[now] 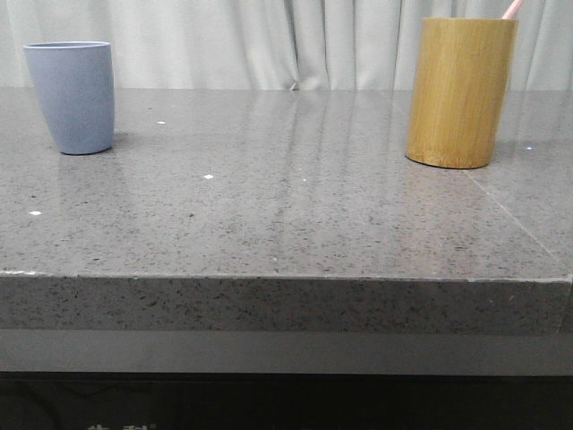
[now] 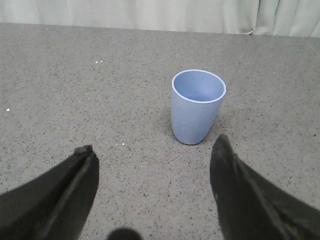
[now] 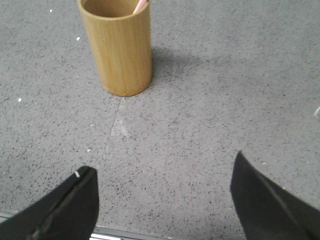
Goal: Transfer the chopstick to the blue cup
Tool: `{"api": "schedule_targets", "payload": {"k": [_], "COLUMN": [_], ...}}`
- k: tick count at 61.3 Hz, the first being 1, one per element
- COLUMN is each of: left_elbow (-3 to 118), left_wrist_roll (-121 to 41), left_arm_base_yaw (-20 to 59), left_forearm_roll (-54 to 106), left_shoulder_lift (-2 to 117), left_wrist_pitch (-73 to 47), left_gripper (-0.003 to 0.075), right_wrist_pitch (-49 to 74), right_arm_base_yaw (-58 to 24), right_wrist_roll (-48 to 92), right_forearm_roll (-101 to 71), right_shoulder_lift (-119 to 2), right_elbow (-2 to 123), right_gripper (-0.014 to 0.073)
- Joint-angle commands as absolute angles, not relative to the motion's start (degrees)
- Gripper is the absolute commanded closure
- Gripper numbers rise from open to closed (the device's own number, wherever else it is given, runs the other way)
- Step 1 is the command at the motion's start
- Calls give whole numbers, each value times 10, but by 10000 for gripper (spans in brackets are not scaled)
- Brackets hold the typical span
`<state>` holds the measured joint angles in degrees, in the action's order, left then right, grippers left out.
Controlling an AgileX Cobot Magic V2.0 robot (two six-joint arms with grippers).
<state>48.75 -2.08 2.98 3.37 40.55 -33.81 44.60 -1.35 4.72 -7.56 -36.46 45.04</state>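
Note:
The blue cup [image 1: 71,97] stands upright and empty at the table's far left; the left wrist view has the blue cup [image 2: 197,106] just beyond my left gripper [image 2: 155,149], which is open over bare table. The pale pink chopstick [image 1: 512,9] pokes out of a yellow-brown bamboo cylinder [image 1: 460,91] at the far right, most of its length hidden inside. In the right wrist view the chopstick [image 3: 141,6] leans against the cylinder's [image 3: 119,49] rim. My right gripper [image 3: 162,165] is open, well short of the cylinder, near the table's front edge.
The grey speckled stone table [image 1: 286,206] stretches wide between the two containers. Its front edge [image 1: 286,278] runs across the front view. A pale curtain [image 1: 269,40] hangs behind the table. A thin seam [image 3: 112,127] crosses the tabletop near the bamboo cylinder.

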Motion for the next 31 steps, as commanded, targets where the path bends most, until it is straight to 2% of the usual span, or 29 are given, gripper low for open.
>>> {"api": "schedule_targets", "payload": {"k": [1,16,31], "left_elbow": [537,650,812], "left_wrist_roll": [-34,-43,-43], "left_arm_base_yaw": [41,78,78], "left_forearm_roll": [48,34,26], "left_shoulder_lift": [445,581,753], "left_wrist_pitch": [-295,-321,-439], "left_gripper": [226,226,226], "right_wrist_pitch": [413,413,413], "right_arm_base_yaw": [-21,-25,-25], "right_wrist_roll": [55,55,55], "right_forearm_roll": [-81,-81,-81], "right_shoulder_lift": [-375,-387,-387], "right_elbow": [470,470,470], "right_gripper": [23,23,23]}}
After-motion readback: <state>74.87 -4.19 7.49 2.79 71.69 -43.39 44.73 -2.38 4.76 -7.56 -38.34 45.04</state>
